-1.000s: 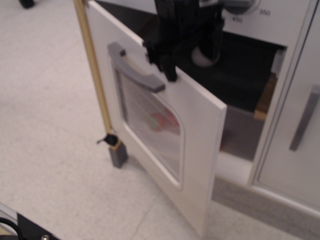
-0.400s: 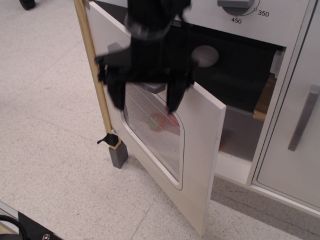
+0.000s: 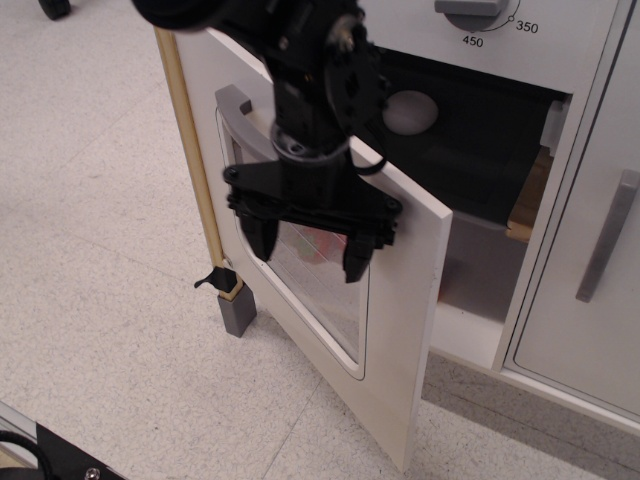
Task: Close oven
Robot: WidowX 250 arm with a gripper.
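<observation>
Nothing of the closing is done yet, by the look of it: the oven stands open, its door swung well out toward the near left, and the whole swing back to the front of the cabinet is left. Going from the left, a wooden post with a grey foot stands just beside the door's hinged side; next comes the door's curved grey handle, only its left end showing, and below it the rounded clear window. The gripper hangs in front of that window, pointing downward, its two dark fingers spread apart with nothing between them; whether it touches the pane I cannot tell. Right of the door's free edge lies the dark oven cavity with a pale round spot at its back, a temperature dial above it, and at the far right the plain cabinet door with its straight bar handle. Against a second ago, the gripper has come away from the handle's right end and dropped lower over the window, while the door itself sits at much the same angle.
</observation>
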